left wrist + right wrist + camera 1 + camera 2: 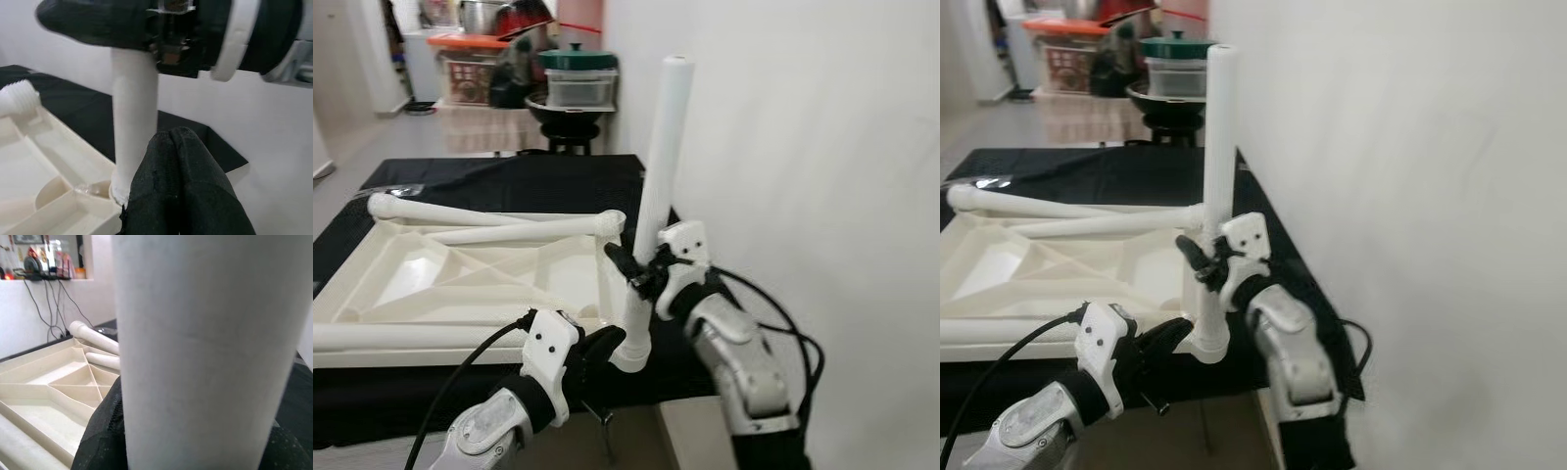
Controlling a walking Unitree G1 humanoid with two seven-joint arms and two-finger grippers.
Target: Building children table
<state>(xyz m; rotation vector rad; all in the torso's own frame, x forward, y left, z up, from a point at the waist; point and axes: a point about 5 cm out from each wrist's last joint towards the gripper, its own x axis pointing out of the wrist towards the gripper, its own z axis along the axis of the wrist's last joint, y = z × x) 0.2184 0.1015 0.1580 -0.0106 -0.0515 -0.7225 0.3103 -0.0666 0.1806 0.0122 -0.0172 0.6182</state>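
Three loose legs (499, 223): lying on upturned tabletop (460, 279), frame left
Wall (803, 147): right, close
Upright leg (656, 196): centre, at tabletop corner
Right gripper (641, 269): clamped on upright leg mid-shaft
Left gripper (607, 343): fingers together, by leg base

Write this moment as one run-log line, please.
right gripper: shut on upright white plastic table leg | left gripper: at leg base | upturned cream plastic tabletop: corner socket

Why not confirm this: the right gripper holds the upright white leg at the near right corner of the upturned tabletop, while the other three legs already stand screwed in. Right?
Not quite. The right gripper does hold the upright leg at the tabletop's near right corner, but the other legs are lying flat across the tabletop, not standing screwed in. The left eye view shows this.
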